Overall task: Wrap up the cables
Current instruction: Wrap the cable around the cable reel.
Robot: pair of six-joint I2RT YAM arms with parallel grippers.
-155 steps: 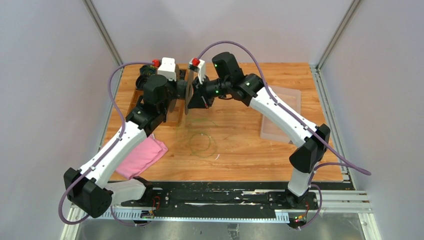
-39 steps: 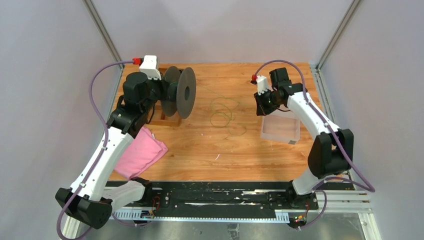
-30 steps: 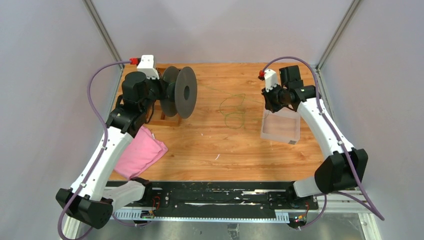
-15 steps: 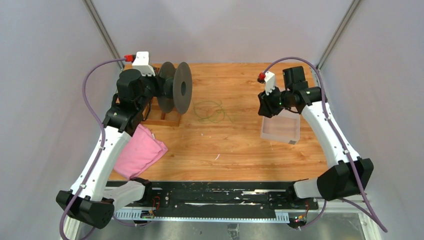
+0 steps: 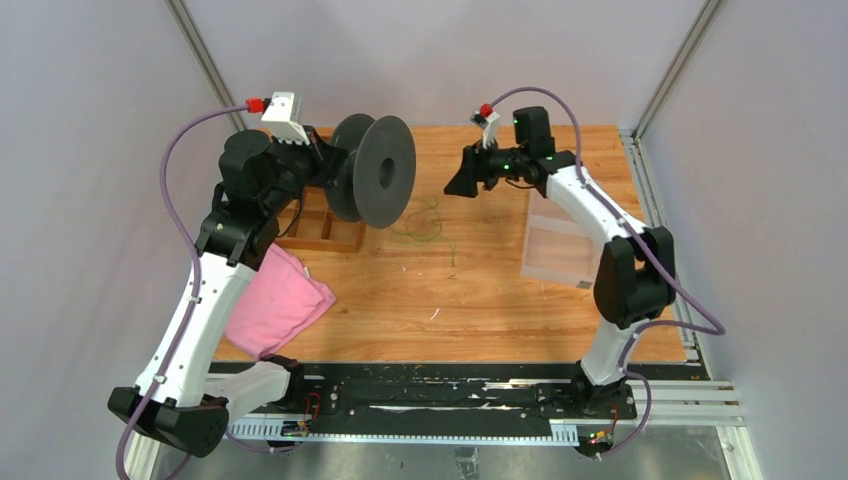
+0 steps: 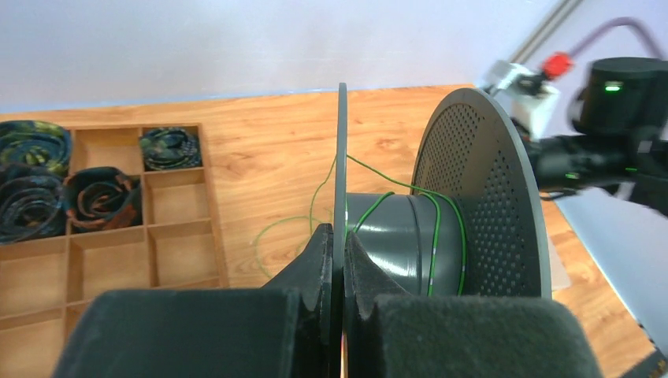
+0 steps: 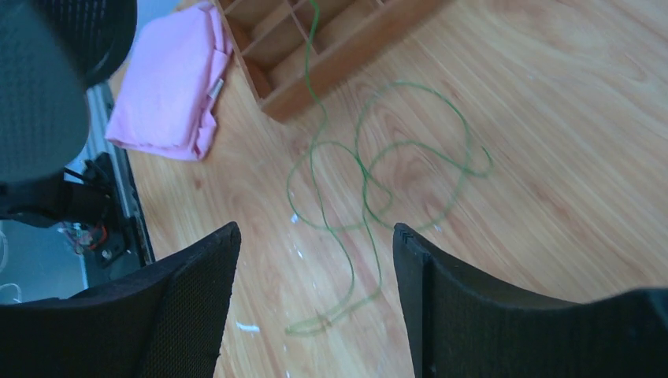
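A dark grey spool (image 5: 385, 172) is held off the table at the back left. My left gripper (image 6: 337, 232) is shut on its near thin flange (image 6: 341, 181). A few turns of the thin green cable (image 6: 436, 236) lie round the spool's hub (image 6: 402, 240). From there the cable (image 5: 425, 222) drops to the table and lies in loose loops. My right gripper (image 5: 455, 183) hovers just right of the spool, above those loops. In the right wrist view its jaws (image 7: 315, 227) are wide apart with nothing between them, and the cable loops (image 7: 364, 183) lie on the wood below.
A wooden compartment tray (image 5: 320, 225) with rolled dark items (image 6: 35, 177) stands under the left arm. A pink cloth (image 5: 275, 310) lies in front of it. A clear plastic box (image 5: 560, 250) sits at the right. Grey walls close in the table.
My right gripper has opened and swung left from the plastic box to beside the spool. The cable loops have slid left on the table. The left arm has raised and turned the spool.
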